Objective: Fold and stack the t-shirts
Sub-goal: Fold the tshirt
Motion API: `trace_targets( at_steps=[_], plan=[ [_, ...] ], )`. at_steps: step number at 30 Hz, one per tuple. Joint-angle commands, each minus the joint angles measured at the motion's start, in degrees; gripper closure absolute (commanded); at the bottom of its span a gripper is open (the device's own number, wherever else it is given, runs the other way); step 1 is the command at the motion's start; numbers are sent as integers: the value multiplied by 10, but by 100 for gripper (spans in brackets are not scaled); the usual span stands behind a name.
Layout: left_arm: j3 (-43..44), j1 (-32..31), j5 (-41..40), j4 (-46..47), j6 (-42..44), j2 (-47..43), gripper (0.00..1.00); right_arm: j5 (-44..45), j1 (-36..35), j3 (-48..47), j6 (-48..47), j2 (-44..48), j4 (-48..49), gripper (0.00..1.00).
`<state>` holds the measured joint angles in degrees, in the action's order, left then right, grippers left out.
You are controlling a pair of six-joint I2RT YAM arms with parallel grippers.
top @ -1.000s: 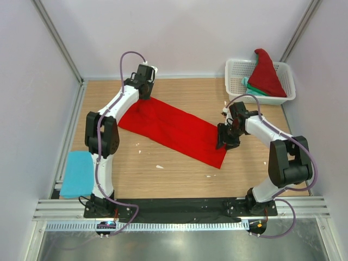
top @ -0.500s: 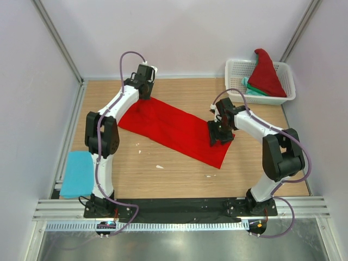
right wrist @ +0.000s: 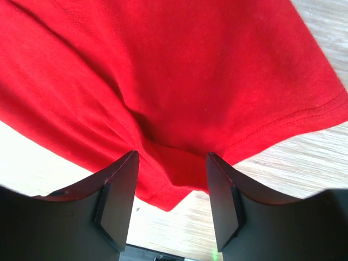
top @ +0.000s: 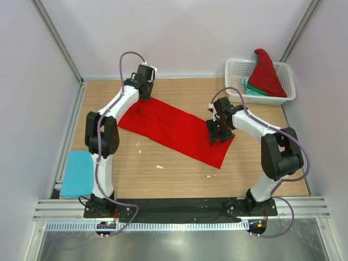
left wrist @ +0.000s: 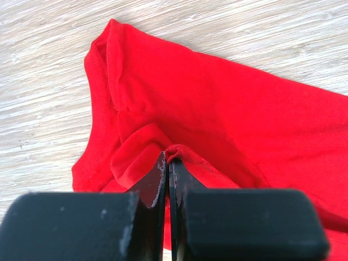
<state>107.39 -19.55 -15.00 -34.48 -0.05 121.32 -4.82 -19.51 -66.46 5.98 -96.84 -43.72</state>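
Top external view: a red shirt (top: 174, 130) lies spread in a long slanted band across the middle of the wooden desk (top: 179, 174), running from far left to near right. The left hand (left wrist: 168, 163), at the shirt's far left end, has its fingers pressed together, pinching a small fold of the red cloth near a sleeve. The right hand (right wrist: 171, 160) sits over the opposite end, fingers spread apart, with the hemmed corner lying between and under them and nothing gripped. A white lattice basket (top: 234, 76) at the far right corner holds a second red shirt (top: 265, 73) heaped over a teal shirt (top: 251, 87). A folded blue shirt (top: 77, 173) lies flat beside the desk's near left edge.
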Motion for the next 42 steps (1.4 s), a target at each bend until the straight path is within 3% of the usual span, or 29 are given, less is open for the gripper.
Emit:
trace_targets(
  at_steps=[1, 8, 12, 17, 20, 23, 25, 27, 34, 42],
  plan=[
    [2, -1, -4, 15, -13, -13, 100, 15, 2, 18, 6, 37, 21, 42],
    [-3, -1, -4, 15, -17, -13, 100, -28, 50, 102, 47, 145, 94, 53],
    [-4, -1, -5, 14, -18, -13, 100, -58, 83, 188, 39, 231, 156, 43],
    [-6, -1, -1, 13, -23, -14, 100, -92, 115, 257, 38, 301, 245, 43],
    [-10, -1, 2, 13, -25, -17, 100, -204, 117, 231, -38, 290, 232, 45],
    [-10, -1, 5, 14, -27, -16, 100, -229, 120, 231, -39, 245, 240, 52],
    [-6, -1, 11, 13, -29, -11, 100, -258, 131, 244, -20, 223, 255, 67],
    [-5, -1, 13, 13, -31, -12, 100, -247, 132, 250, -6, 213, 255, 68],
    [-9, 0, 16, 13, -33, -8, 100, -110, 132, 256, 59, 246, 234, 47],
    [-6, 0, 11, 14, -33, -5, 100, -80, 142, 264, 114, 217, 227, 45]
  ],
)
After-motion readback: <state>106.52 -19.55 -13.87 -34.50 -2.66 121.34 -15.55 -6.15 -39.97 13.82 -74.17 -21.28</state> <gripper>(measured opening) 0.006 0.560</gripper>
